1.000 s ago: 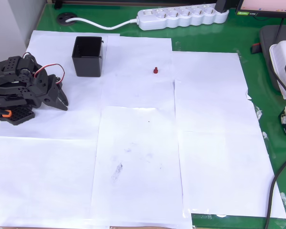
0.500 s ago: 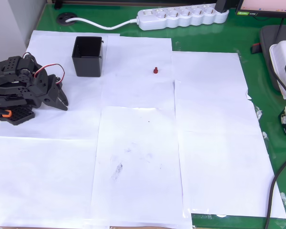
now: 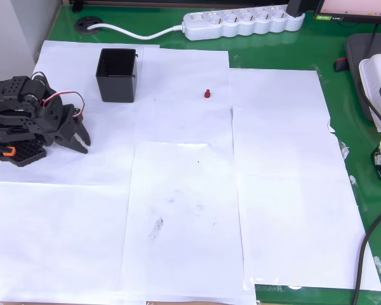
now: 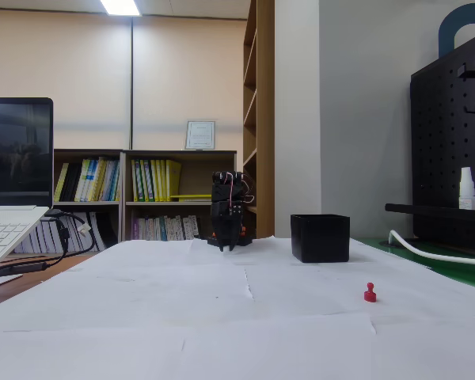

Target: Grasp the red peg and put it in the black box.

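The gripper (image 3: 82,138) is located at the overhead view's left edge, fingers slightly apart; the red peg (image 3: 207,94) is positioned upper centre, well apart from the black box (image 3: 117,75).

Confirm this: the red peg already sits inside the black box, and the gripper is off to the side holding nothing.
Not quite. The red peg is not inside the black box; in the overhead view it stands on the white paper to the right of the box, well apart from it. The rest holds: the gripper is off to the side, holding nothing.
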